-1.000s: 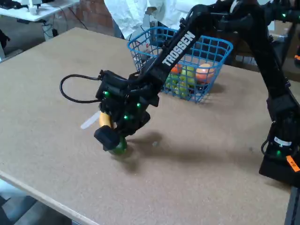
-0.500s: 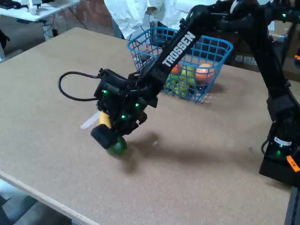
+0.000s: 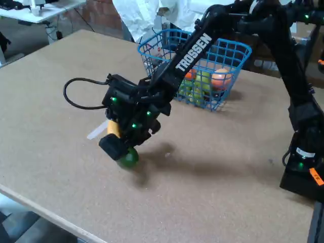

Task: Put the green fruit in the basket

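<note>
The green fruit (image 3: pixel 129 158), small, dark and glossy, sits low at the table surface under the arm's wrist. My gripper (image 3: pixel 121 152) is down on it, with one black finger (image 3: pixel 112 146) in front of the fruit and the other hidden behind it. The jaws look closed around the fruit. The blue wire basket (image 3: pixel 238 49) stands at the back of the table, well behind and to the right of the gripper. It holds several fruits, among them an orange-pink one (image 3: pixel 221 78) and a yellow-green grape bunch (image 3: pixel 198 87).
A yellow banana (image 3: pixel 112 128) lies just behind the gripper, next to a white strip (image 3: pixel 96 133). A black cable (image 3: pixel 76 96) loops off the wrist. The arm's base (image 3: pixel 304 167) stands at the right edge. White crumpled sheeting hangs behind the basket.
The gripper with the green fruit shifted slightly left and up, then settled. Nothing else has moved.
</note>
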Tool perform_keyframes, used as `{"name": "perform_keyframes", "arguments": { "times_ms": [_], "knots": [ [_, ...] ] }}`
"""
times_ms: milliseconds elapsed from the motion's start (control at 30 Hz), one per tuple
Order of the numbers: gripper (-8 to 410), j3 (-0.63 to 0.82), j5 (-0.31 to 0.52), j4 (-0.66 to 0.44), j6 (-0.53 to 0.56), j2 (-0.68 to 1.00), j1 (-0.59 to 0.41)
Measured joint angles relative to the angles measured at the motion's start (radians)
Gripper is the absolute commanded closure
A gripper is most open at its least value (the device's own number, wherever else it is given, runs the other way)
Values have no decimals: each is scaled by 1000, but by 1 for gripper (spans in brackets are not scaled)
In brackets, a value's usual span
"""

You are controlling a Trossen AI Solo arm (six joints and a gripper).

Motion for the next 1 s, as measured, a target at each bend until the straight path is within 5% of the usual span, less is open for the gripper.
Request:
{"name": "perform_keyframes", "arguments": {
  "times_ms": [433, 1000],
  "knots": [
    [299, -1, 15, -67, 48, -45, 0],
    [299, 2, 77, -219, -7, -384, -5]
  ]
}}
